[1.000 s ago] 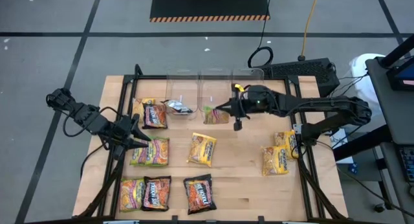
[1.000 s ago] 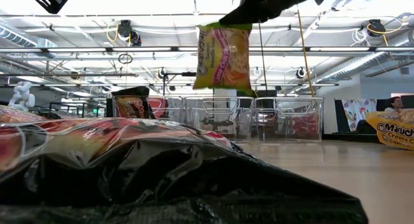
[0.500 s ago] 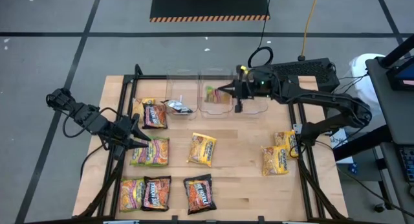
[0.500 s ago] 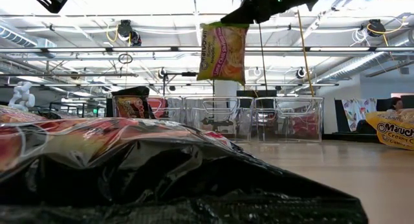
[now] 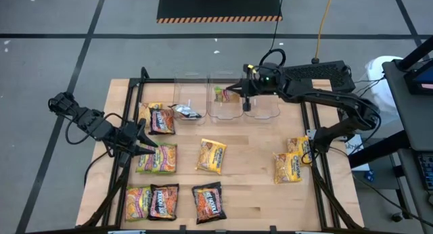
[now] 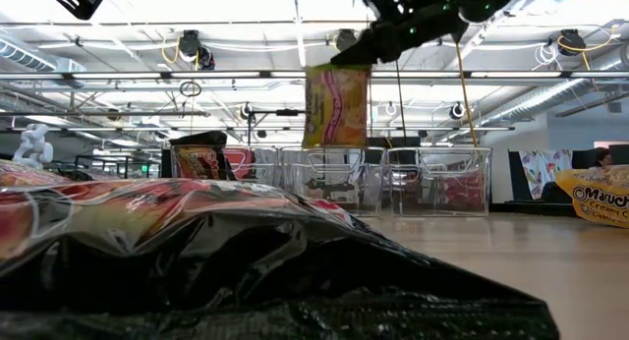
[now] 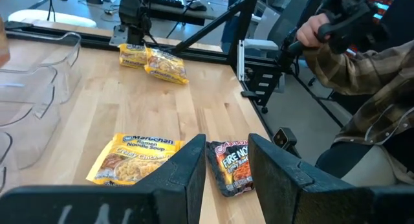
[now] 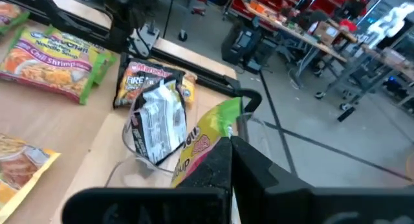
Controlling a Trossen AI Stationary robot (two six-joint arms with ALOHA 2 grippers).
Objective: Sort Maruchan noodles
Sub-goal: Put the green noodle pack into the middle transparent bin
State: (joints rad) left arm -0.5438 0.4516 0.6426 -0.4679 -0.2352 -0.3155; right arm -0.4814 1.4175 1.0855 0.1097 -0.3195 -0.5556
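My right gripper (image 5: 238, 94) pinches a lime-green packet (image 6: 335, 106) above the middle bin (image 5: 225, 105), upper centre of the high view. Next, I judge, release. Left gripper (image 5: 150, 145), fingers spread, waits at left.

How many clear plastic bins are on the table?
3, side by side along the far edge: left bin with a black packet, middle bin below the right end effector's green packet, right bin.

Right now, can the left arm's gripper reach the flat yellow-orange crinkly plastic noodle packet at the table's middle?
Probably yes. The left gripper is open and empty, and only pink-and-green packets and bare wooden table lie between it and the yellow-orange packet. The right gripper is away over the clear bins.
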